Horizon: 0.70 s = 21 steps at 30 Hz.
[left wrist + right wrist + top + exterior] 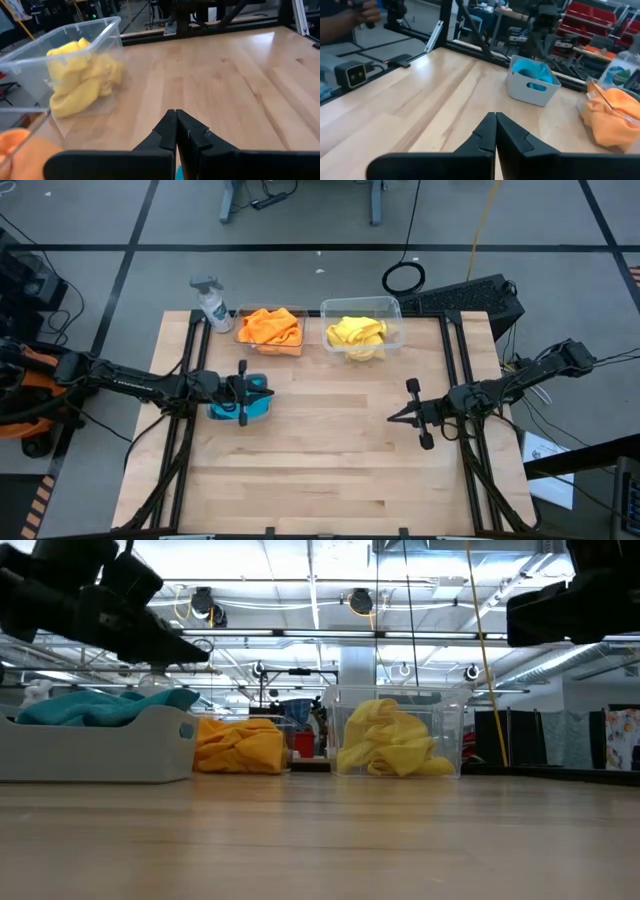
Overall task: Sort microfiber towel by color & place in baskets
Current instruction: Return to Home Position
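The blue towels (255, 406) lie piled in a tub (95, 755) at the table's left middle. My left gripper (264, 389) hangs shut just above that tub and touches nothing; its tips (176, 124) point toward the table's right. The orange towels (270, 327) fill a clear tub at the far edge. The yellow towels (357, 333) sit in the clear tub (392, 308) next to them. My right gripper (394, 418) is shut and holds nothing, above bare wood at the right middle, and points left (495, 125).
A white spray bottle (212, 304) stands at the far left corner, beside the orange tub. Bare wood (330, 470) spans the middle and near half of the table. A person's hand (347, 15) shows beyond the table's near side. A small camera (351, 74) sits at the table edge.
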Tool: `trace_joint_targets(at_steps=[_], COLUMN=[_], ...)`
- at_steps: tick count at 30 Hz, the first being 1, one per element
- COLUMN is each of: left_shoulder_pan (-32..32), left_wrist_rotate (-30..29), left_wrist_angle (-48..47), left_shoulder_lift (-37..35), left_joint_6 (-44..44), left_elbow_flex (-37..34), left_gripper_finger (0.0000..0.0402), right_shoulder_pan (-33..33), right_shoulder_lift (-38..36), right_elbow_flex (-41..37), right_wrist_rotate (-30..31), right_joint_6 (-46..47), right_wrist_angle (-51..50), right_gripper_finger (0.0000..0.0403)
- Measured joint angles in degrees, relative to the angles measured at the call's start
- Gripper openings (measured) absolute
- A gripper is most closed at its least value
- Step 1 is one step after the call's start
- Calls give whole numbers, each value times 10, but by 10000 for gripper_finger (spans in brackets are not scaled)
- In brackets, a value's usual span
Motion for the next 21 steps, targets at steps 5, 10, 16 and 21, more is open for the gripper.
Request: trace_joint_targets(at_steps=[5,10,16,21], left_shoulder_pan=[0,0,0,0], left_wrist_rotate=[0,0,0,0], left_wrist_angle=[58,100,92,93], left_shoulder_lift=[-30,-49,-56,-63], left_joint_6=[-29,-42,-41,-40], left_elbow_flex=[-58,-99,-99,-99], left_gripper_finger=[8,8,8,8], right_shoulder_pan=[0,0,0,0], right_shoulder_lift=[0,0,0,-7], right_elbow_flex=[-25,-66,-71,-71], right_wrist_rotate=[1,1,1,1], right_joint_6=[22,22,28,12], right_wrist_angle=[19,89,96,91], right_gripper_finger=[0,0,0,0])
